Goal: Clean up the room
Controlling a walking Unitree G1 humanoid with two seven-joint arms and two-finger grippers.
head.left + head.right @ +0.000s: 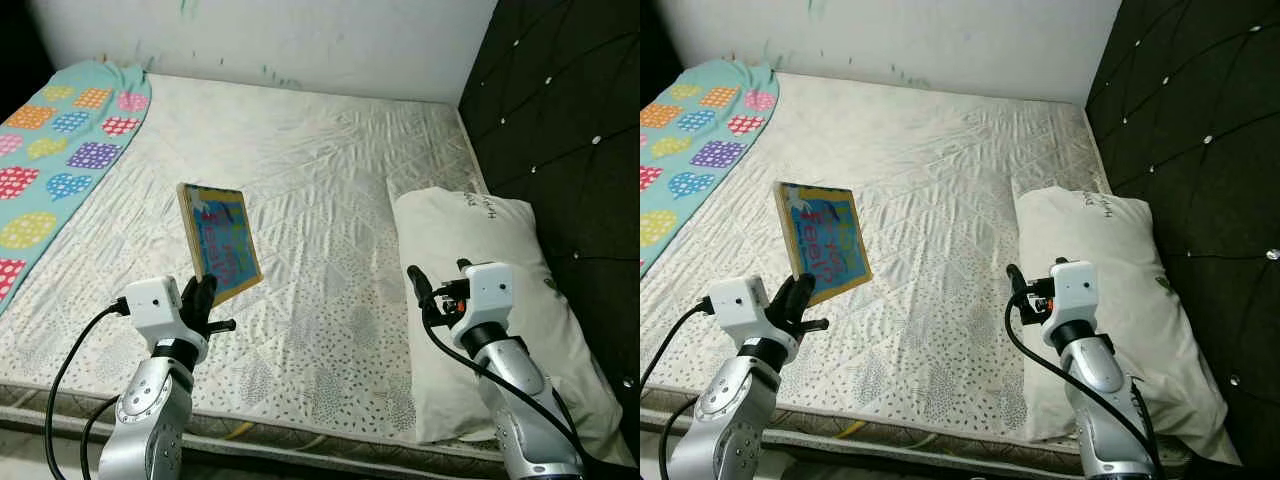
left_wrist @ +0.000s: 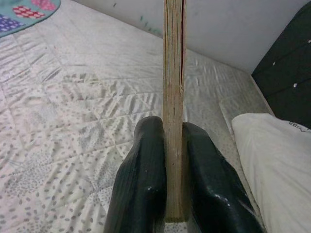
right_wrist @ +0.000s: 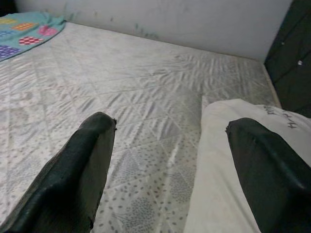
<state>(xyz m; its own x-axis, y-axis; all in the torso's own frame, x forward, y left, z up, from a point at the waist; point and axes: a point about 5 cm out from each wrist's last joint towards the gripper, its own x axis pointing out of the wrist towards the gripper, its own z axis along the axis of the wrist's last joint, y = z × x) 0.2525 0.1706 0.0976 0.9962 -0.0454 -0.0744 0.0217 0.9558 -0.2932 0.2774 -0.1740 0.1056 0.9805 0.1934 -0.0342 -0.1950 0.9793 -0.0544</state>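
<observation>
A thin picture book [image 1: 218, 240] with a blue cover and wooden-coloured edge is held upright above the mattress [image 1: 300, 170]. My left gripper [image 1: 204, 294] is shut on the book's lower edge; in the left wrist view both black fingers [image 2: 141, 189] pinch the book [image 2: 174, 97] edge-on. My right gripper [image 1: 436, 282] hovers open over the near left edge of the white pillow [image 1: 480, 300], nothing between its fingers [image 3: 87, 160].
A turquoise blanket [image 1: 50, 150] with coloured patches lies along the mattress's left side. A dark padded headboard [image 1: 570, 120] stands on the right, a white wall [image 1: 300, 40] at the back. The mattress's front edge [image 1: 300, 430] runs just before my arms.
</observation>
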